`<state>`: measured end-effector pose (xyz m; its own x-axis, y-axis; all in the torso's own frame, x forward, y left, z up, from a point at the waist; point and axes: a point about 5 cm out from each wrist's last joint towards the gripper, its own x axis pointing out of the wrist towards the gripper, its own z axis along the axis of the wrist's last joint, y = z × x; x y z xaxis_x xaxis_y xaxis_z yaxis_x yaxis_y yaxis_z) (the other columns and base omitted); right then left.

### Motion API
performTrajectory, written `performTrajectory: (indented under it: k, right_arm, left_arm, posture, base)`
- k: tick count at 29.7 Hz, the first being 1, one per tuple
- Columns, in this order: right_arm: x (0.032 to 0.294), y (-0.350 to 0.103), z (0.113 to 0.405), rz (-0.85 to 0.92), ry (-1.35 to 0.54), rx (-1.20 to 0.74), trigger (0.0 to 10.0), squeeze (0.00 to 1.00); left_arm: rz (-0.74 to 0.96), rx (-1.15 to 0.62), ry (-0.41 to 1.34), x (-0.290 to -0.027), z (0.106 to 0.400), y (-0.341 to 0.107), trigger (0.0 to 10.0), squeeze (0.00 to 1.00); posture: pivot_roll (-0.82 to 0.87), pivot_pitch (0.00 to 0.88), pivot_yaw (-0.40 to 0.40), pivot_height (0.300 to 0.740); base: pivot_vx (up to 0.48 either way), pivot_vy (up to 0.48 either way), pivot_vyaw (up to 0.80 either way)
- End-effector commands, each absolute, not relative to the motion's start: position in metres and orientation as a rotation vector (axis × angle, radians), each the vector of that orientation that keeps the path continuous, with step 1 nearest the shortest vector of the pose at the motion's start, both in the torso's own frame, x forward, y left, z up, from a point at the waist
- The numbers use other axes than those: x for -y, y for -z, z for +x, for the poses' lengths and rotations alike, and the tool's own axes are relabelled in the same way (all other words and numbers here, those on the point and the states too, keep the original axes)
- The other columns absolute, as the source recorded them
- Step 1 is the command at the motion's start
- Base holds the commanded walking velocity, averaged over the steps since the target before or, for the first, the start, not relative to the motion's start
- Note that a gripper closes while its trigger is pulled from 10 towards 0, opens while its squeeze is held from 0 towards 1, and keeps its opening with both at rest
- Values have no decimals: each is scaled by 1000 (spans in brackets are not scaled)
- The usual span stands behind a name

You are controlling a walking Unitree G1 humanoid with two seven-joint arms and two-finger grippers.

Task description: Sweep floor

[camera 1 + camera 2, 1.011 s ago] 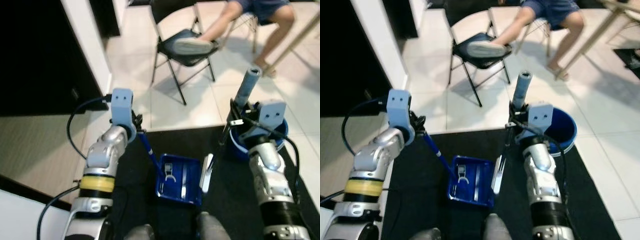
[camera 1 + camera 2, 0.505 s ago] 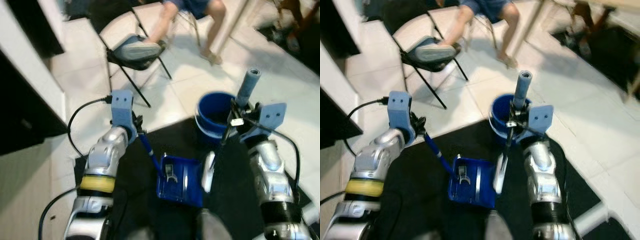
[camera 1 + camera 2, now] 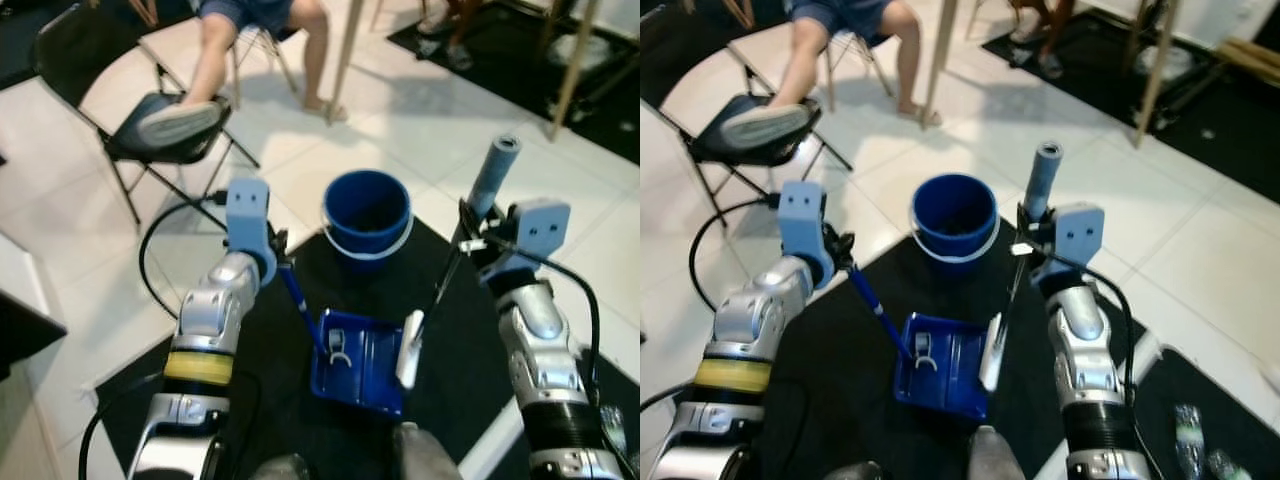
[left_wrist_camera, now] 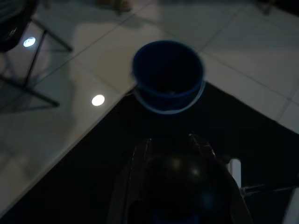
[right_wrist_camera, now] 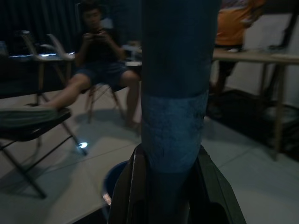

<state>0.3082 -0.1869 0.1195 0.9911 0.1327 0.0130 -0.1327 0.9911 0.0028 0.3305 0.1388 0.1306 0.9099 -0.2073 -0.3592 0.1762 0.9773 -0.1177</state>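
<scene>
A blue dustpan [image 3: 358, 362] hangs low in front of me over the black mat [image 3: 270, 345]. Its blue handle [image 3: 298, 300] slants up into my left gripper [image 3: 274, 250], which is shut on it. My right gripper [image 3: 468, 240] is shut on the broom: a thick grey-blue grip [image 3: 493, 172] sticks up above it, and a thin dark shaft runs down to the white brush head [image 3: 408, 350] beside the dustpan's right edge. In the right wrist view the broom grip [image 5: 175, 93] stands between the fingers. The left wrist view is dark, with the handle [image 4: 180, 182] in its fingers.
A blue bucket [image 3: 367, 212] stands at the mat's far edge, straight ahead. A folding chair [image 3: 150, 130] with a seated person's foot [image 3: 178, 113] on it is at the far left. Wooden table legs [image 3: 345, 50] stand behind. Bottles [image 3: 1190, 430] lie at the lower right.
The camera has swung to the right: the bucket went from under my right arm to the centre and the chair slid left. Both grippers keep their hold on dustpan and broom.
</scene>
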Motion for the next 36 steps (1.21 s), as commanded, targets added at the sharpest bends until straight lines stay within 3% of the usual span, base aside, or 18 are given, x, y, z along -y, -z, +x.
performTrajectory:
  k: [1,15,31,36]
  right_arm:
    - [185,-123,308,-7,-139,35,10000,0]
    - [179,-132,312,7,-152,77,10000,0]
    - [147,-166,324,65,-231,211,10000,0]
    - [144,-159,326,-5,-216,171,10000,0]
  left_arm:
    - [-97,-361,200,-140,330,-133,10000,0]
    - [-96,-343,179,-141,333,-137,10000,0]
    - [30,-208,124,-160,351,-171,10000,0]
    - [24,-211,129,-158,351,-169,10000,0]
  posture:
    - [35,83,56,740]
    - [34,78,57,740]
    - [35,59,55,740]
    - [35,56,50,740]
  base:
    - [0,0,-788]
    - [0,0,-725]
    - [0,0,0]
    - [0,0,683]
